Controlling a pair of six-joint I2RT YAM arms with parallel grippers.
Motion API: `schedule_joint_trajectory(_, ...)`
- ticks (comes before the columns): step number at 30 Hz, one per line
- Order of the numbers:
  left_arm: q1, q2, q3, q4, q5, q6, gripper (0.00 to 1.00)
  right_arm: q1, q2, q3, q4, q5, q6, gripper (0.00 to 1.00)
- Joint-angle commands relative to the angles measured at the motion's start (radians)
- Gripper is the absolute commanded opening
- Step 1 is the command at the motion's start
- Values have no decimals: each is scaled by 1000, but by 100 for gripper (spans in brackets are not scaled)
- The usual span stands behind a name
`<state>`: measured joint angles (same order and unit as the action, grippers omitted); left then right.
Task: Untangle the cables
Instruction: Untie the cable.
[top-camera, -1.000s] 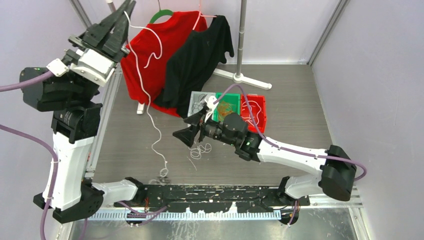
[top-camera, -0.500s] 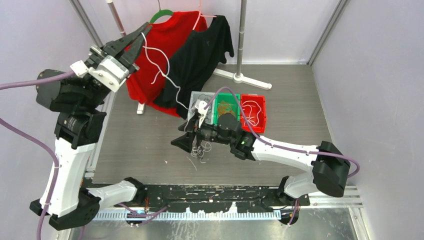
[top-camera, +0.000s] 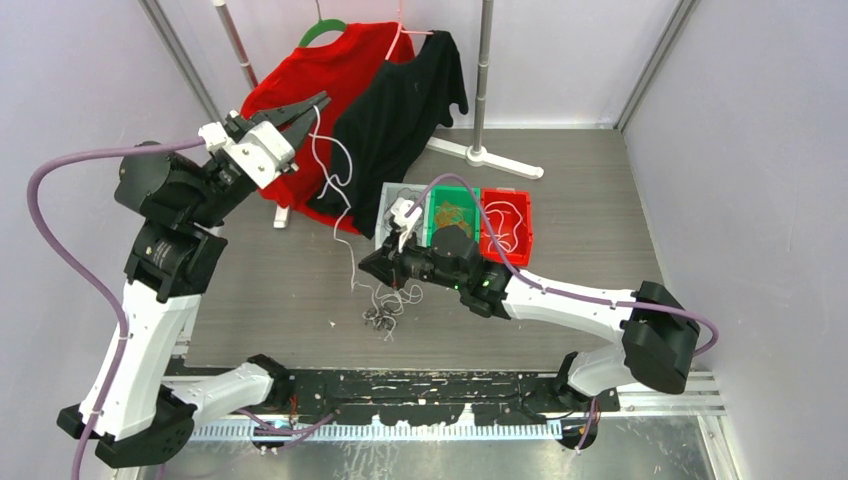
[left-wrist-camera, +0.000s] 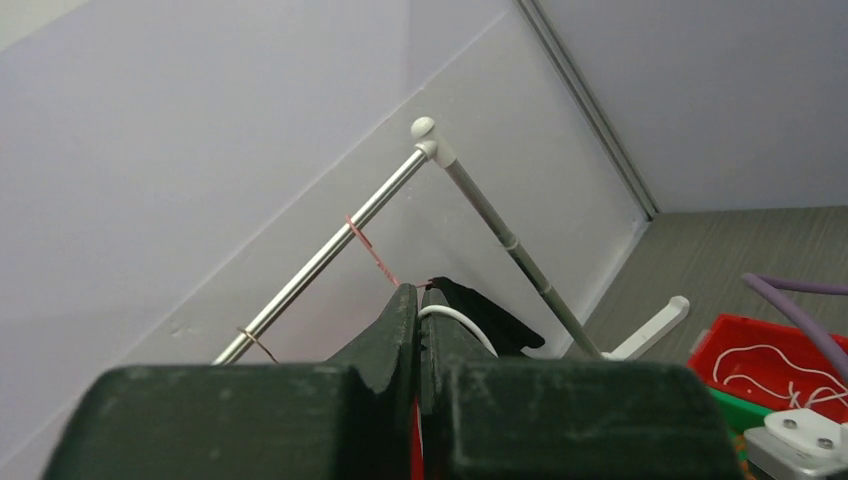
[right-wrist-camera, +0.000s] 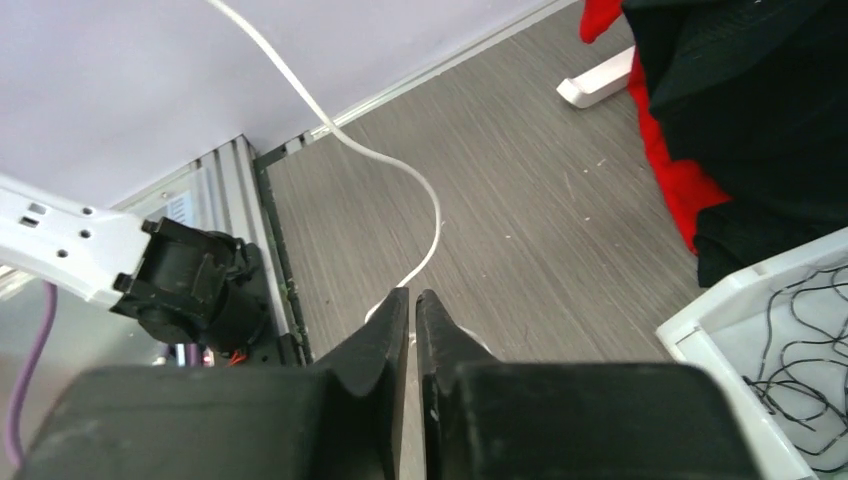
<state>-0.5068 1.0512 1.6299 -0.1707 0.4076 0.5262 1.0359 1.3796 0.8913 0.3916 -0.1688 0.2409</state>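
A white cable (top-camera: 345, 190) hangs from my left gripper (top-camera: 318, 101), which is raised at the back left and shut on the cable's upper end (left-wrist-camera: 458, 320). The cable drops to a small tangled bunch (top-camera: 385, 312) on the table. My right gripper (top-camera: 366, 264) is well above that bunch. Its jaws are closed to a thin slit, and the white cable (right-wrist-camera: 400, 175) runs down beyond the tips (right-wrist-camera: 410, 296). Black cables lie in a white bin (top-camera: 392, 200), orange-brown ones in a green bin (top-camera: 432, 200), and a white one in a red bin (top-camera: 526, 225).
A red shirt (top-camera: 345, 70) and a black shirt (top-camera: 405, 110) hang from a rack at the back. The rack's pole (top-camera: 485, 70) and white foot (top-camera: 500, 160) stand behind the bins. Walls close in on the left, back and right.
My left gripper has swung down and to the right, carrying the white cable. My right gripper has closed from wide open, and the bunch has shifted slightly.
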Motion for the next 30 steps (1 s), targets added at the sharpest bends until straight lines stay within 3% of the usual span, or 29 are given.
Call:
schedule_joint_trajectory(1,-2,-44,-2,-33,-35,-76,0,-8,-9,-12,59,37,-11,4)
schedule_joint_trajectory(5,-3,-69,-44,-68,-53,-106,0,-16,-15,-32,76,48,3,3)
schedule_joint_trajectory(8,-2,-76,-69,-64,-55,-102,0,-19,1,-27,69,20,34,46)
schedule_joint_trajectory(9,-2,-74,-69,-61,-57,-104,0,-18,9,-25,72,11,52,53)
schedule_joint_trajectory(17,-2,-59,-45,-52,-38,-101,0,-13,105,-63,227,-19,218,66)
schedule_joint_trajectory(21,-3,-60,-44,-54,-43,-97,0,3,159,-43,262,-22,228,64)
schedule_joint_trajectory(23,-3,-62,-42,-59,-45,-91,0,3,177,-34,276,-17,229,58)
schedule_joint_trajectory(25,-2,-64,-38,-68,-48,-95,0,3,181,-27,263,13,211,47)
schedule_joint_trajectory(30,-3,-77,-40,-105,-48,-122,0,1,125,-58,227,83,141,6)
